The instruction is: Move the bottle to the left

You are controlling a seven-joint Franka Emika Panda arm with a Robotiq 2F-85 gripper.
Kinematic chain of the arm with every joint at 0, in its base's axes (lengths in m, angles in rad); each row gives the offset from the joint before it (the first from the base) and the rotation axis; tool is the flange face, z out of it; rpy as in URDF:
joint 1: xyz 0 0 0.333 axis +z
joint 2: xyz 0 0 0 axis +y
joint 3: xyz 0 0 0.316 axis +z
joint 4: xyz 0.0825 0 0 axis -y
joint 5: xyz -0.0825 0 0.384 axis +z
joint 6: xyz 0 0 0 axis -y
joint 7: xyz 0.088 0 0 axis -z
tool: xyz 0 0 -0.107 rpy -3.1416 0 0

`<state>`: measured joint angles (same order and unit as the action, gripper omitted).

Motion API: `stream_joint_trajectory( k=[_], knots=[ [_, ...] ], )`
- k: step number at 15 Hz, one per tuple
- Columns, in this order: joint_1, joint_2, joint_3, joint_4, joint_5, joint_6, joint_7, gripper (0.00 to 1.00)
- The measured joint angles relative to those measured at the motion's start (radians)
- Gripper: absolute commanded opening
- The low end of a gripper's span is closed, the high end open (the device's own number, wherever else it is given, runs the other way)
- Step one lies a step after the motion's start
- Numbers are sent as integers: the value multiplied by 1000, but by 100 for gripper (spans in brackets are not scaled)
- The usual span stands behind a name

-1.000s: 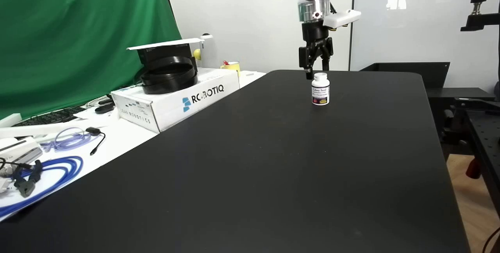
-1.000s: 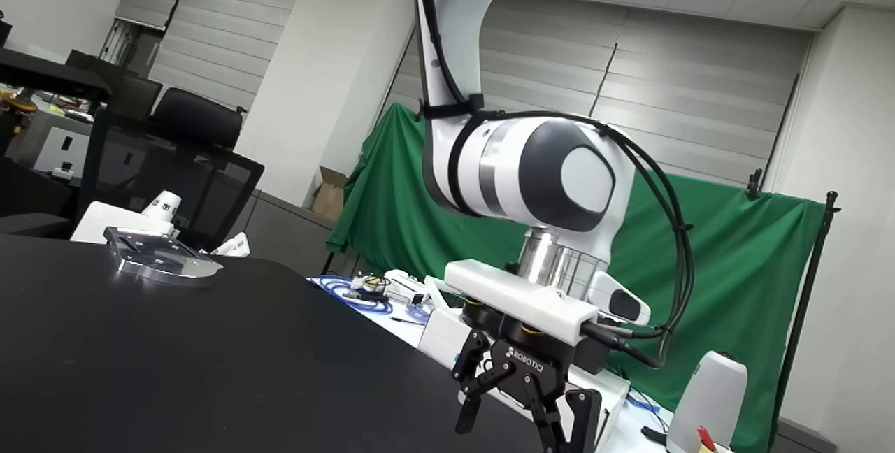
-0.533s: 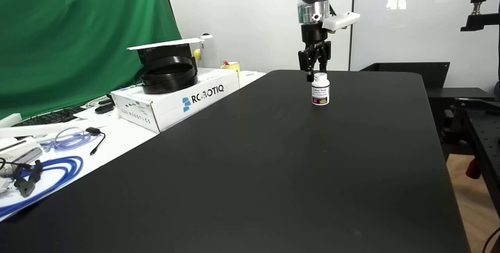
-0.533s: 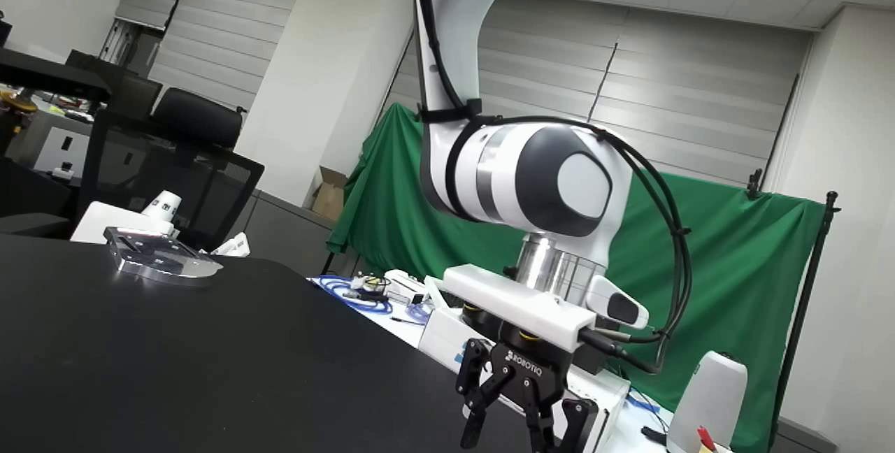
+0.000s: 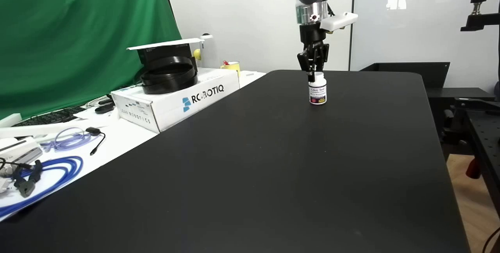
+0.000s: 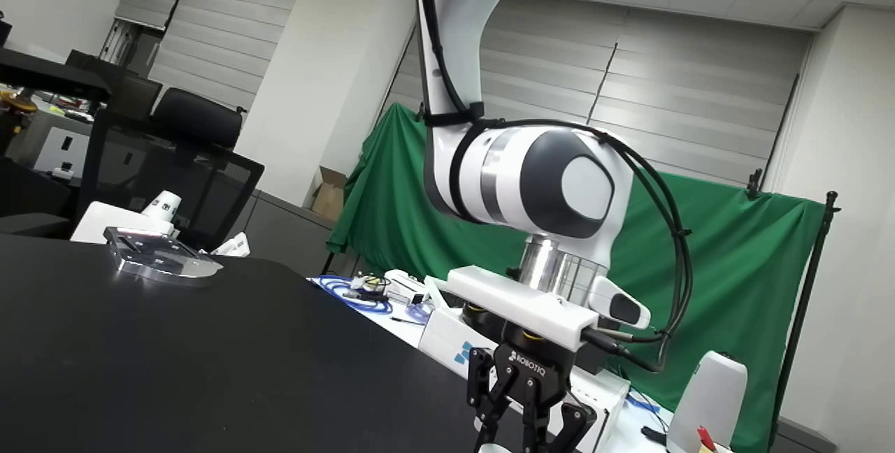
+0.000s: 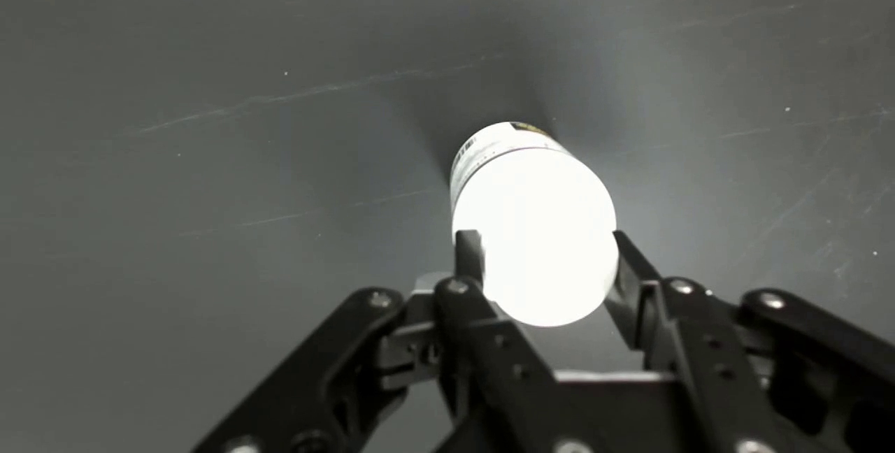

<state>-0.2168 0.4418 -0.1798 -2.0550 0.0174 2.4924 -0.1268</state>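
Note:
The bottle [image 5: 318, 92], small and white with a dark reddish label band, stands upright on the black table. Its cap fills the space between my fingers in the wrist view, where the bottle [image 7: 533, 208] looks overexposed from above. My gripper [image 7: 544, 238] is shut on it, one finger on either side of the cap. In an exterior view the gripper [image 5: 315, 74] comes down from above onto the bottle's top. Only a sliver of the white cap [image 6: 493, 448] shows at the bottom edge of an exterior view; the fingertips there are cut off.
The black table [image 5: 250, 167] stretches out in front of the bottle. A white Robotiq box [image 5: 175, 98] bearing black rings stands on a white side table, near blue cables [image 5: 64, 173]. A clear block [image 6: 161, 255] lies at the table's far edge in an exterior view.
My gripper has come down a little and its fingers have drawn together onto the cap. The bottle has shifted slightly left in an exterior view.

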Motion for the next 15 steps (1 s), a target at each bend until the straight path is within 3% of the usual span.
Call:
stream_joint_trajectory(
  k=[6, 15],
  knots=[
    [61, -63, 34, 70, -3, -138, 25, 20],
    [302, -215, 214, 77, -84, -174, 90, 20]
  ],
)
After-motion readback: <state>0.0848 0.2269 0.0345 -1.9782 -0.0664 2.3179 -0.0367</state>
